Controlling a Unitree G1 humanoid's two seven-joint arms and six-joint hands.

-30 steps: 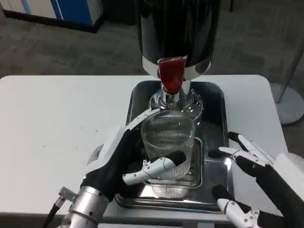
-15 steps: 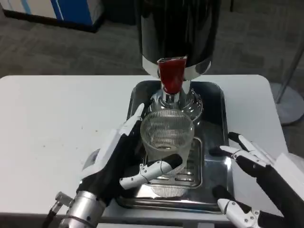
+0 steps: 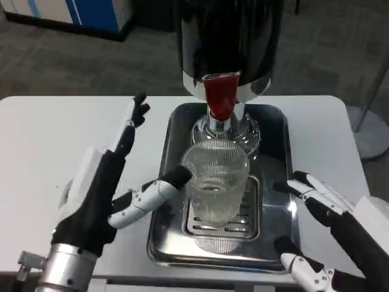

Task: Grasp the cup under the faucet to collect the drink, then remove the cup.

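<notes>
A clear ribbed cup (image 3: 215, 181) stands upright on the drip grate (image 3: 240, 219), just in front of and below the red faucet lever (image 3: 220, 95) of the black and silver dispenser (image 3: 228, 36). My left hand (image 3: 100, 188) lies to the cup's left with its fingers stretched out toward the far side of the table. Its thumb tip (image 3: 175, 177) reaches the cup's left wall; contact is unclear. Nothing is in that hand. My right hand (image 3: 325, 210) hovers open at the tray's right edge, fingers spread, apart from the cup.
The steel tray (image 3: 167, 152) holds the grate and the dispenser's foot in the middle of the white table (image 3: 55, 140). Bare tabletop lies to the left of the tray and a narrower strip to its right. A grey stand base (image 3: 371, 137) sits beyond the table's right edge.
My left hand has let go of the cup and drawn back to the left, its fingers now straightened away from the glass. The cup stays on the grate. The right hand has barely moved.
</notes>
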